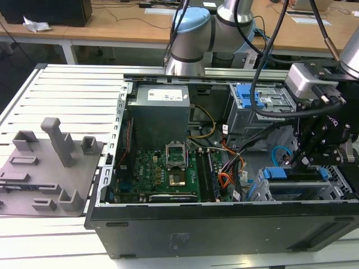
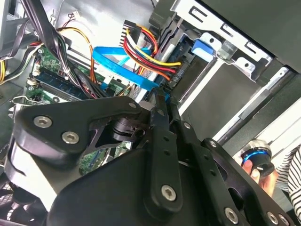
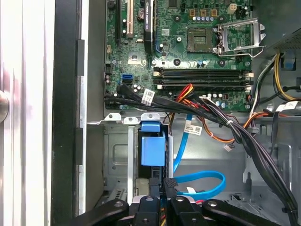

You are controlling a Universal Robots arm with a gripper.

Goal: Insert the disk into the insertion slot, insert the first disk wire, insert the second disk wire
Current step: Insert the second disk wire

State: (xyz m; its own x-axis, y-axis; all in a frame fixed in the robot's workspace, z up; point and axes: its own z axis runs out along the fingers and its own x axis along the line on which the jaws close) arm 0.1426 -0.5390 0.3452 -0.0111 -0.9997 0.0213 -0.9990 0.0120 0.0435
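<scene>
Disk [image 3: 153,150] seated in the insertion slot [image 3: 117,157] of the grey cage; gripper [image 3: 162,186] directly beside its blue carrier end, fingers together on a connector at the disk's edge.

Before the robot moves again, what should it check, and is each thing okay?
1. Disk in its slot: the blue frame sits inside the grey cage. Ok.
2. Gripper in the right place: it sits right at the end of the disk. Ok.
3. Blue cable plugged into the disk: its end is hidden behind the gripper. Cannot tell.
4. Red and yellow wires plugged in: they run down to the disk, but the plug's seat is hidden. Cannot tell.
5. People kept away: a hand with a striped sleeve is outside the case. How near it is, cannot tell.
</scene>
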